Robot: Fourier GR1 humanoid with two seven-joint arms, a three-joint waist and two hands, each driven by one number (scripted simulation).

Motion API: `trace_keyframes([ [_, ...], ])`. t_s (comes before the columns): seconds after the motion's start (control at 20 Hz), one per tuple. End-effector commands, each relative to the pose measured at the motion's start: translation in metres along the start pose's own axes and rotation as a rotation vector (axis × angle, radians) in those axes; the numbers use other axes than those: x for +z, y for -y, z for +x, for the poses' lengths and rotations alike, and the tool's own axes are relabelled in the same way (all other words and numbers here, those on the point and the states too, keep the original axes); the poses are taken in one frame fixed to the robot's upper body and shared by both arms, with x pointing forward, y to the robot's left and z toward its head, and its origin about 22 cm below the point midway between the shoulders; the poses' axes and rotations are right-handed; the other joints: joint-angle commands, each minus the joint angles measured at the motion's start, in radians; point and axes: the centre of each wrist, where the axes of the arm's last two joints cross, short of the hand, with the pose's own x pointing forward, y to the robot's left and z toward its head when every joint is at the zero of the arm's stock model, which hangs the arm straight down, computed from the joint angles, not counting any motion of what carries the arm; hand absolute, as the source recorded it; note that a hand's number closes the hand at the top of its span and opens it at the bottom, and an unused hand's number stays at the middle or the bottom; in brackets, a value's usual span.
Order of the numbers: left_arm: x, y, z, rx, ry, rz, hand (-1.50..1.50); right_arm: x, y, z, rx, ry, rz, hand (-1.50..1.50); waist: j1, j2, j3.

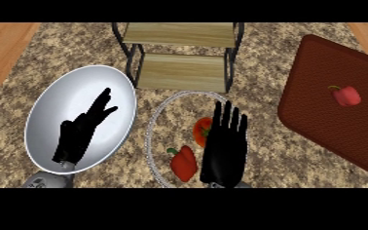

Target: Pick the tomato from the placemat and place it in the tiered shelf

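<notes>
no readable text, labels, brands, numbers, signs

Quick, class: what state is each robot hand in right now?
Left robot hand: open, holding nothing.
Right robot hand: open, holding nothing.

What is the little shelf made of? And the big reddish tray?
The shelf has boards that look like pale matte wood, with streaky grain; its thin dark frame looks like metal. The tray looks like woven cloth or plastic, dull reddish-brown with fine bumpy texture; I can't tell which.
</notes>
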Motion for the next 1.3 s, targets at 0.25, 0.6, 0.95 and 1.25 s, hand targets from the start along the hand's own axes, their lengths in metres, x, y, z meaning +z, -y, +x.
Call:
trace_keyframes([
  [0.25, 0.007, 0.012, -0.024, 0.007, -0.063, 0.001, 0.00, -0.020, -0.013, 0.006, 0.035, -0.220, 0.032, -1.50, 0.000, 0.010, -0.010],
  [0.6, 0.021, -0.001, -0.039, 0.010, -0.080, -0.006, 0.00, -0.028, -0.014, 0.005, 0.020, -0.222, 0.064, 1.50, 0.002, 0.008, -0.010],
  [0.95, 0.011, -0.015, -0.026, -0.002, -0.074, 0.010, 0.00, -0.026, -0.037, 0.018, 0.035, -0.110, 0.027, 1.50, 0.010, 0.009, -0.009],
  [1.25, 0.012, 0.011, -0.021, -0.011, -0.066, 0.000, 0.00, -0.020, -0.027, 0.021, 0.038, -0.104, -0.081, 1.50, 0.001, 0.005, -0.009],
])
